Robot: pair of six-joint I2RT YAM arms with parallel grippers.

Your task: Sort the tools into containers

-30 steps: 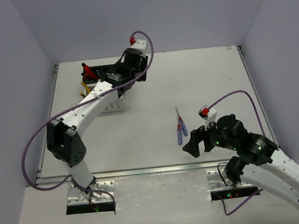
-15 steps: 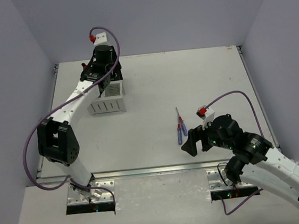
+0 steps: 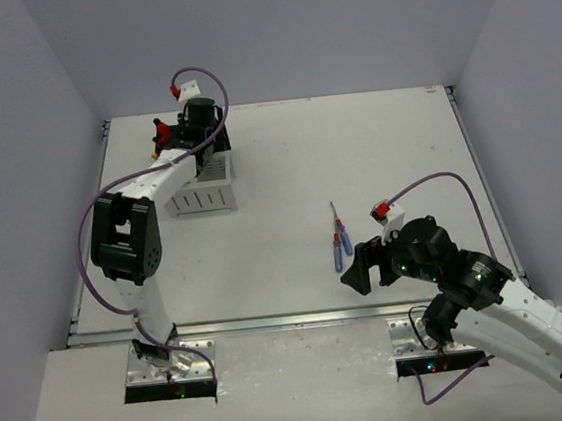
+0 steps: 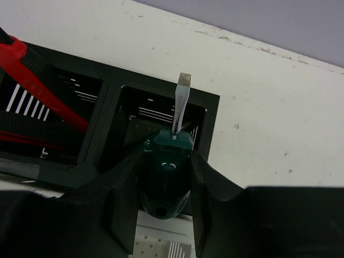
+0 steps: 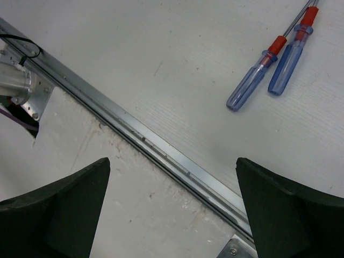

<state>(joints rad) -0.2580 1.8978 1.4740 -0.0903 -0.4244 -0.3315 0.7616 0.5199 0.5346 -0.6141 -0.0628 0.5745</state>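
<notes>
The left gripper (image 4: 165,157), matte-jawed, pinches the glossy green screwdriver (image 4: 162,185), its flat blade over a square cell of the black bin (image 4: 213,115) at far left; red cutters (image 4: 45,91) fill the next. The right gripper (image 5: 172,177) gapes wide above the near metal rail (image 5: 161,153), with two translucent blue screwdrivers (image 5: 251,87) just beyond.

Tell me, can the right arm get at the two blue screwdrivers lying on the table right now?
Probably yes. The two blue screwdrivers lie in the open on the table, just ahead of the right arm, whose jaws stand wide open and empty. Nothing sits between them.
</notes>
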